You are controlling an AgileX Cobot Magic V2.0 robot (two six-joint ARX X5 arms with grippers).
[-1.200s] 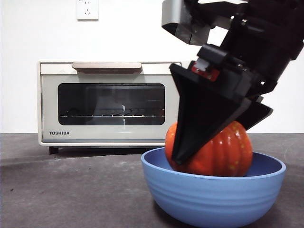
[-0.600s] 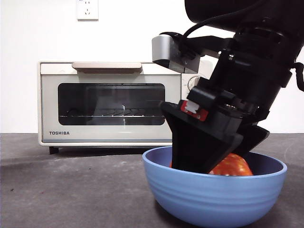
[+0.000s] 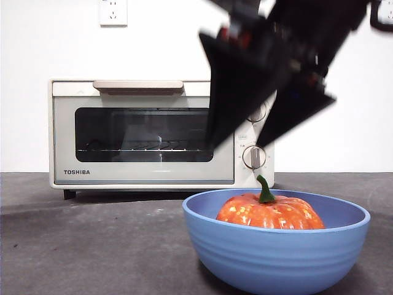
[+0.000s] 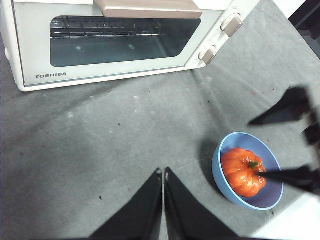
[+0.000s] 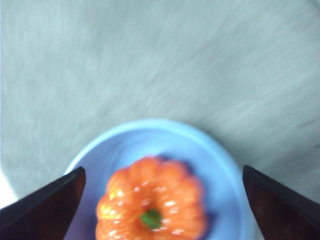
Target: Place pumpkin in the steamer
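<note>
1. Toaster oven first, on your left: door shut, bar handle up top, two knobs on its right end, nothing inside but the rack. It sits well behind the bowl.
2. Your left gripper point(image 4: 163, 177) hangs over bare table between toaster oven and bowl, jaws pressed together, holding nothing. Looks like it's just waiting.
3. Over to the right: the pumpkin point(image 3: 270, 212) sits upright in the blue bowl point(image 3: 276, 255), green stem poking up, nothing touching it.
4. Right gripper point(image 3: 249, 132) is up above the bowl, jaws spread wide and empty, pumpkin straight below between them in the wrist view.
5. My read: you're near the end, the pumpkin let go in the bowl and the door not opened. That door can stay shut, and the right arm only has to draw away. The pumpkin's glossy and ribbed.
</note>
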